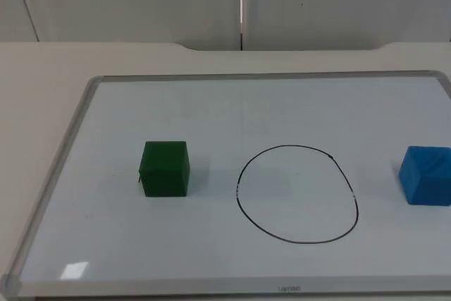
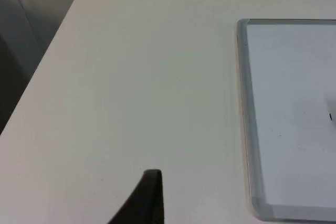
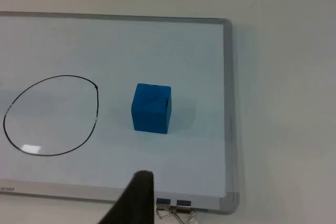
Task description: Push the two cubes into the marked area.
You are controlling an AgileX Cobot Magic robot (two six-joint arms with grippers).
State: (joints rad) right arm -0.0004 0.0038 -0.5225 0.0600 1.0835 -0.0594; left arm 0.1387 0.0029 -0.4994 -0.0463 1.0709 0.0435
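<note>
- The left gripper (image 2: 152, 192) hung over the bare white table (image 2: 131, 77), off the outer side of the whiteboard (image 1: 211, 103). One black fingertip was visible in its wrist view, so I cannot tell whether the claw was wide or narrow.
- From that gripper the board's silver frame (image 2: 244, 108) lay towards the centre of the table, and the green cube (image 1: 165, 168) sat beyond it on the board's left part, well apart from the claw. I judged the left arm the nearer one to this cube.
- The green cube was a dark, matte block with crisp edges, flat on the white surface, resting left of the marked area and clear of its line.
- The marked area (image 1: 296, 194) was a hand-drawn black loop, roughly oval, near the middle of the board, with nothing inside it.
- The blue cube (image 3: 151, 107) stood flat on the board's right part, between the loop and the right frame, apart from both. It was bright blue, matte and square-edged.
- The right gripper (image 3: 139, 195) hovered near the board's near edge, with the blue cube just ahead of it. The loop lay off to the cube's inner side. Its claw state I cannot tell either.
- Judgement: each cube needed a sideways push inward, green by the left arm, blue by the right. Neither push had started.
</note>
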